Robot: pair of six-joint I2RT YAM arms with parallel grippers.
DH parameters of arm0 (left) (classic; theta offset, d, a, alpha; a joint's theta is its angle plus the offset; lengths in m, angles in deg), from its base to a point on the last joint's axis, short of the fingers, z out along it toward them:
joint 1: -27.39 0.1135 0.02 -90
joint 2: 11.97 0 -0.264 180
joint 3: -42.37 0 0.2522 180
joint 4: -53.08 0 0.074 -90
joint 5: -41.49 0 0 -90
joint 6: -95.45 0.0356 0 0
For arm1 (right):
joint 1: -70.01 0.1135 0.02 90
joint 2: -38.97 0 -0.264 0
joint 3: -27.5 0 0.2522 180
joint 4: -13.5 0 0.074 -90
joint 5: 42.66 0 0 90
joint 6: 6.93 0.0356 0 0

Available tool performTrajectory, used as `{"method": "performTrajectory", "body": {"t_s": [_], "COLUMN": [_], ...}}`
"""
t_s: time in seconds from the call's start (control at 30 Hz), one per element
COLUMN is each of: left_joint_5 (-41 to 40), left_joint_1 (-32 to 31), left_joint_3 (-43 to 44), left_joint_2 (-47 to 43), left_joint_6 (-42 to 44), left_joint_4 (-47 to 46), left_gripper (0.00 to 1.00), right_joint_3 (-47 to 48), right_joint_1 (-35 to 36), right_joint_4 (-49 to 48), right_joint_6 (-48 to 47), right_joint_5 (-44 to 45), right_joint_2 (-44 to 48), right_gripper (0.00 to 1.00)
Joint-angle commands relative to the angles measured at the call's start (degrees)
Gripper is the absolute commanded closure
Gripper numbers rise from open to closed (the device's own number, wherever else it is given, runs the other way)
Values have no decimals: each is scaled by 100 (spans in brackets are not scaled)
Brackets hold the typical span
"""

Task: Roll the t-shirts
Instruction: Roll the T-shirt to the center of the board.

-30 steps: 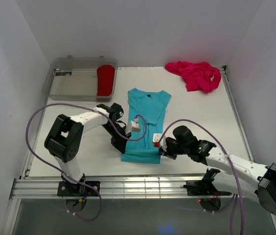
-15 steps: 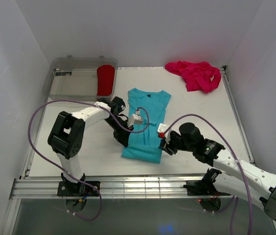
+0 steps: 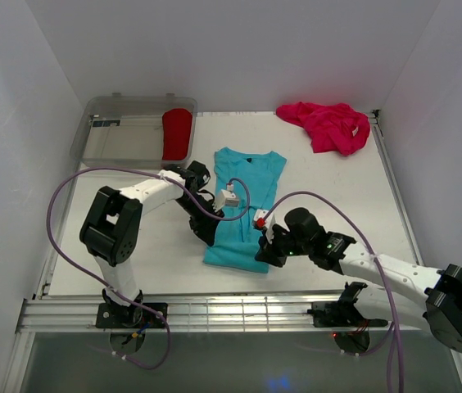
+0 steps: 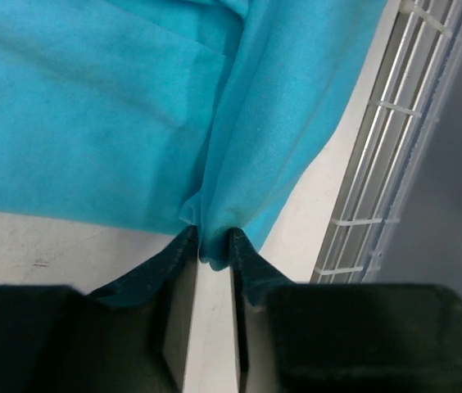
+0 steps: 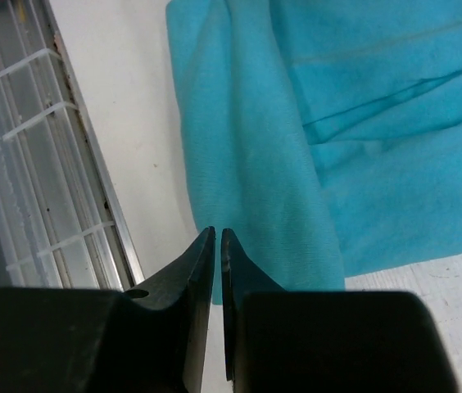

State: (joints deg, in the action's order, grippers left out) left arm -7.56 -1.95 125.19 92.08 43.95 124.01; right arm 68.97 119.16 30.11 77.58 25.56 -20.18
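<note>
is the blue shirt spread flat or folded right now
Folded. The turquoise-blue t-shirt lies as a narrow lengthwise strip with no sleeves sticking out, and the wrist views show layered edges and creases across its cloth.

turquoise t-shirt [image 4: 133,106] cut off at wrist-view edges, hem corner hidden between left end effector [image 4: 212,254] fingers

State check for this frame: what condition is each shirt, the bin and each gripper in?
Blue shirt: folded narrow, flat on the table, near hem pinched.
Pink shirt: crumpled heap, far right corner.
Red shirt: folded, lying in the bin.
Bin: open, no lid on.
Left gripper: jaws narrow, a fold of blue shirt between them.
Right gripper: shut at the blue shirt's hem edge.
</note>
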Motion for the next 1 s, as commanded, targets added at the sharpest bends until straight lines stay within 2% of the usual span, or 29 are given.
{"method": "performTrajectory", "body": {"t_s": [0.0, 0.03, 0.1, 0.4, 0.5, 0.6, 0.63, 0.77, 0.83, 0.97], "left_joint_5": [-183, -219, -298, -755, -939, -931, -853, -1218, -1588, -1493], "left_joint_1": [43, 51, 43, 60, 51, -1, -27, -369, -817, -1003], "left_joint_3": [91, 82, 29, 582, 697, 426, 94, -681, -631, -533], "left_joint_2": [-420, -499, -561, -833, -1035, -1325, -1422, -2002, -1924, -1546], "left_joint_6": [-36, -1, 8, -237, -657, -1150, -1213, -1503, -1949, -2128], "left_joint_4": [-223, -215, -224, -311, -294, -294, -329, -1108, -1260, -1418], "left_gripper": [65, 59, 57, 57, 58, 59, 60, 59, 59, 62], "right_joint_3": [-133, -195, -213, 95, 69, 77, 95, 182, 218, 315], "right_joint_1": [25, 25, 16, 16, -1, -36, -45, -63, -72, -81], "right_joint_4": [-706, -794, -970, -681, -672, -681, -681, -690, -672, -549], "right_joint_6": [356, 409, 505, 875, 1085, 1279, 1314, 1262, 1174, 1025], "right_joint_5": [341, 402, 464, 1000, 1202, 1281, 1282, 1185, 1159, 1010], "right_joint_2": [-122, -157, -280, -905, -914, -957, -975, -1089, -1098, -853], "right_gripper": [87, 87, 87, 88, 88, 88, 87, 87, 87, 85]}}
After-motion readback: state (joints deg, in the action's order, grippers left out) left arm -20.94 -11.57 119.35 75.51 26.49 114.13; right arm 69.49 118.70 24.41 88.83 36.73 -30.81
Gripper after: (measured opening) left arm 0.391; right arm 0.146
